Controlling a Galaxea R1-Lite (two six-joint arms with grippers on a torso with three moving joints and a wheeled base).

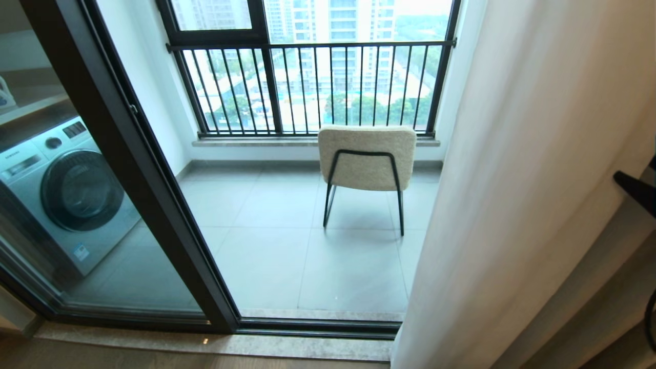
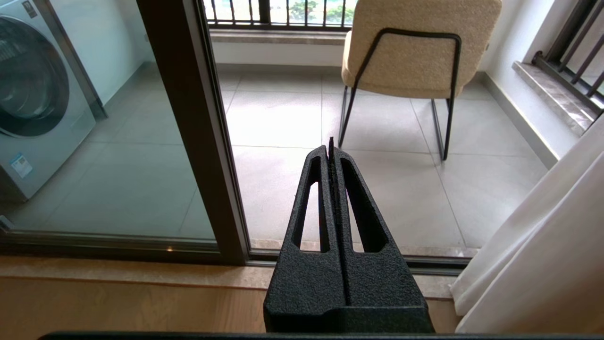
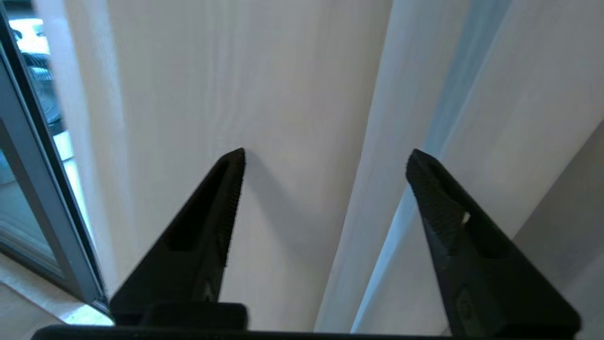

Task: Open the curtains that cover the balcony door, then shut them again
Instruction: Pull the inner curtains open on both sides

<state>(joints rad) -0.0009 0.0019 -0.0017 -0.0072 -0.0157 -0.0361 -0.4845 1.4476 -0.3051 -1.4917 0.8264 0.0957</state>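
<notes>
The sheer white curtain (image 1: 512, 205) hangs bunched at the right side of the opening, leaving the middle uncovered. The balcony door (image 1: 138, 169) shows as a black frame with glass on the left. My right gripper (image 3: 328, 152) stands open right in front of the curtain (image 3: 292, 94). A soft fold runs between its spread fingers, and neither pad presses on the fabric. A black part of the right arm (image 1: 635, 190) pokes in at the right edge of the head view. My left gripper (image 2: 330, 146) is shut on nothing, well above the floor, pointing toward the balcony.
On the balcony stand a beige chair (image 1: 366, 156) with black legs, a washing machine (image 1: 66, 195) behind the glass at left, and a black barred railing (image 1: 307, 87). A thicker tan drape (image 1: 605, 287) hangs right of the curtain. A stone sill (image 1: 205, 343) runs along the door track.
</notes>
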